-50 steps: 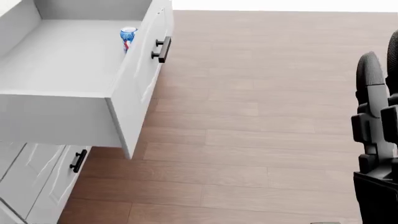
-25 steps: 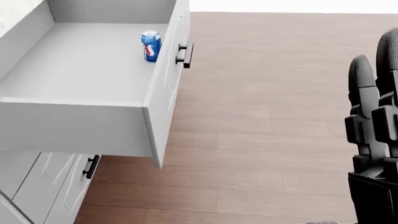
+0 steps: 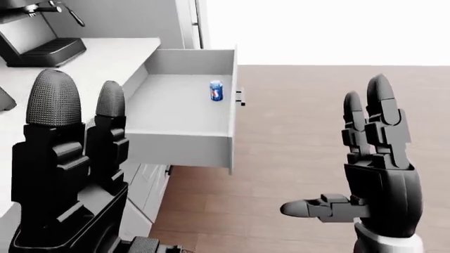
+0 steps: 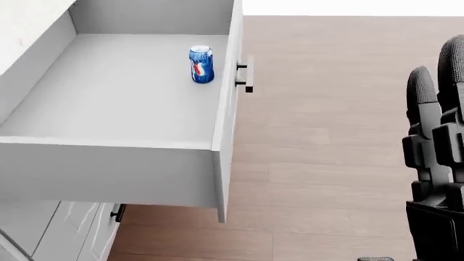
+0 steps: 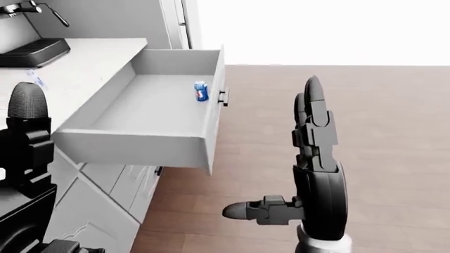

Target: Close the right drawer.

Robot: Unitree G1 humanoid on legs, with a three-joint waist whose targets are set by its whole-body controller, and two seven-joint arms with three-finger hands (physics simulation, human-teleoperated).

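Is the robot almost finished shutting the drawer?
Not yet. The drawer is pulled fully out, a soda can standing inside. Both the left hand and right hand are raised, open, touching nothing. Reaching the drawer front by its handle and pushing it in remains.

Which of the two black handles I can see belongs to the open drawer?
The upper black handle, on the pulled-out drawer front beside the soda can. The lower handle sits on a closed cabinet front beneath.
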